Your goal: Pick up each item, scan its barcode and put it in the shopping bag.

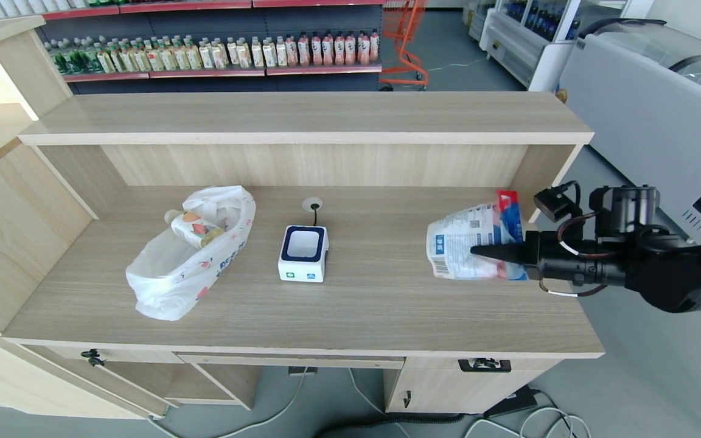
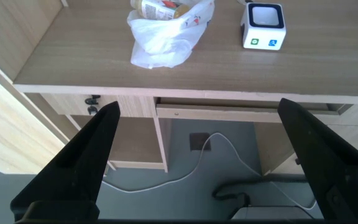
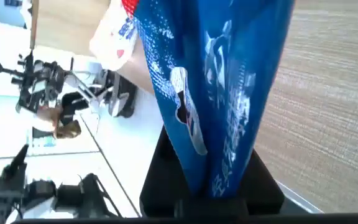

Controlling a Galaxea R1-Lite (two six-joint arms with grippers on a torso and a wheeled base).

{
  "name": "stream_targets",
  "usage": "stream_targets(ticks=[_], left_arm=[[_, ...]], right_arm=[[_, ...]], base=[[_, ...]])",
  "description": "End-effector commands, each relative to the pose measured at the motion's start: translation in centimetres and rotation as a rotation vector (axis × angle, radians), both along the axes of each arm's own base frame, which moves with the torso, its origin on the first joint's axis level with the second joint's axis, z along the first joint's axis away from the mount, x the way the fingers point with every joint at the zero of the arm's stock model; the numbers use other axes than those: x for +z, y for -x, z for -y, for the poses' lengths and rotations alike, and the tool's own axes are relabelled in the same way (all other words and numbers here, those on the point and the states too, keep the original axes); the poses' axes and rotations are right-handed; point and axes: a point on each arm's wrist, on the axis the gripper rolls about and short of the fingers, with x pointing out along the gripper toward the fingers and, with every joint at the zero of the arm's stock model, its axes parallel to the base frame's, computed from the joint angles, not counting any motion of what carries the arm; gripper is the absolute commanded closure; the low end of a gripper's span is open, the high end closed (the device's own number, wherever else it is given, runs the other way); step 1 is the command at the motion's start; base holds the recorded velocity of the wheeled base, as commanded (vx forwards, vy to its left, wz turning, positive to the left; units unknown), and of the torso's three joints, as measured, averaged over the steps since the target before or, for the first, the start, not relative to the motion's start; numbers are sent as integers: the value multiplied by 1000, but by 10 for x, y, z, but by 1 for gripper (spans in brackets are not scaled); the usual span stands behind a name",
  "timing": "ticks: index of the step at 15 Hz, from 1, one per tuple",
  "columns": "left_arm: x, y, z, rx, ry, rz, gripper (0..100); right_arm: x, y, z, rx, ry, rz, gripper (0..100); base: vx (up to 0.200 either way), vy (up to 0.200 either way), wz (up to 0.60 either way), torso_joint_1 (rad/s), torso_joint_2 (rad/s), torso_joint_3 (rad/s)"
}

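Clamping the packet (image 1: 457,234) near the desk's (image 1: 356,304) right edge, your right gripper (image 1: 478,249) holds it lengthwise left-to-right, red top toward the back-right corner; your left gripper (image 2: 197,109) hangs spread in front of the desk, above its top.

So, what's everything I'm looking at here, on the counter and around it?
counter: one, light wood, with a raised back ledge.
shopping bag: one, white, on the counter's left part.
bottle: one, pale with an orange label, lying in the bag's mouth.
scanner: one, white with a dark-framed top, at the counter's middle.
packet: one, white, blue and red, at the counter's right end.
drink shelves: several rows, red-edged, behind the counter.
freezers: at least two, white, far right.
right fingers: black, shut on the packet.
left fingers: two, black, open, in front of the counter, above its top.
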Motion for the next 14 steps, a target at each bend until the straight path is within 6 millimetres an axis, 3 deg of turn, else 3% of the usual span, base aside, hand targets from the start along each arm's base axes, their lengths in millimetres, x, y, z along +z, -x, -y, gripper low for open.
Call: stream_targets(ticks=[1, 3, 7, 10, 14], left_arm=[[0, 0, 0, 0, 0, 0, 0], [0, 0, 0, 0, 0, 0, 0], [0, 0, 0, 0, 0, 0, 0], [0, 0, 0, 0, 0, 0, 0], [0, 0, 0, 0, 0, 0, 0]], right_arm=[[17, 44, 26, 95, 15, 179, 100], [18, 65, 21, 252, -19, 229, 100], [29, 106, 0, 385, -80, 179, 100], [25, 122, -16, 450, -103, 107, 100], [20, 134, -20, 462, -124, -55, 100]], base=[[0, 0, 0, 0, 0, 0], [0, 0, 0, 0, 0, 0], [0, 0, 0, 0, 0, 0], [0, 0, 0, 0, 0, 0], [0, 0, 0, 0, 0, 0]])
